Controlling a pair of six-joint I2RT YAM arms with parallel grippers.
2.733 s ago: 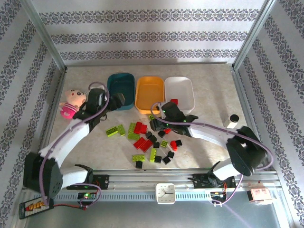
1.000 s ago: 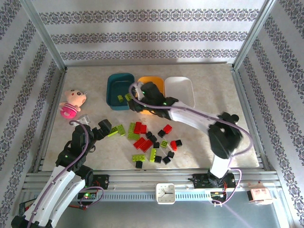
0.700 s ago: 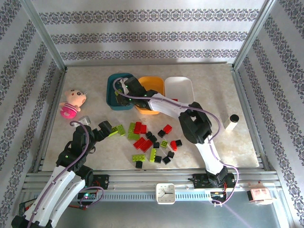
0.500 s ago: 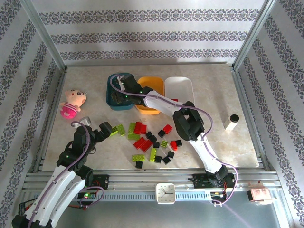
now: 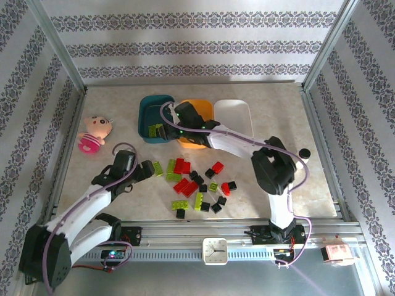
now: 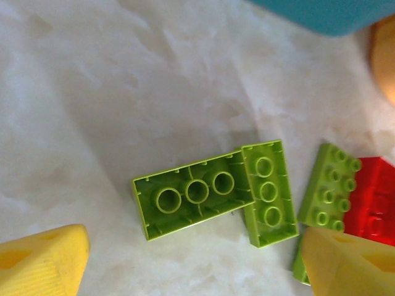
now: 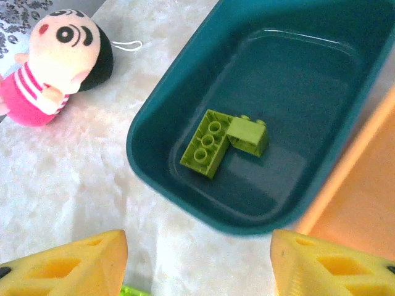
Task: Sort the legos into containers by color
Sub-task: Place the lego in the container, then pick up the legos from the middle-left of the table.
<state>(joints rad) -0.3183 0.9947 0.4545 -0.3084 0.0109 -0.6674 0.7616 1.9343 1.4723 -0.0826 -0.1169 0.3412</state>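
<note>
Two lime legos (image 7: 223, 142) lay in the teal tub (image 7: 162, 169) below the right gripper (image 7: 197, 265), its jaws apart and empty. The left gripper (image 6: 194, 265), jaws wide, hovered over an upturned lime brick (image 6: 196, 197) on the table (image 6: 92, 92). This looked like a pick, calling for descent and closing.

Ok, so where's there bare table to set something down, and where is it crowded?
Barest is the right side, from the white tub to the rail, past the small white cylinder. Also the strip behind the tubs, and between the plush doll and teal tub. Crowded: the legos mid-table, with the right arm stretched over the orange tub.
</note>
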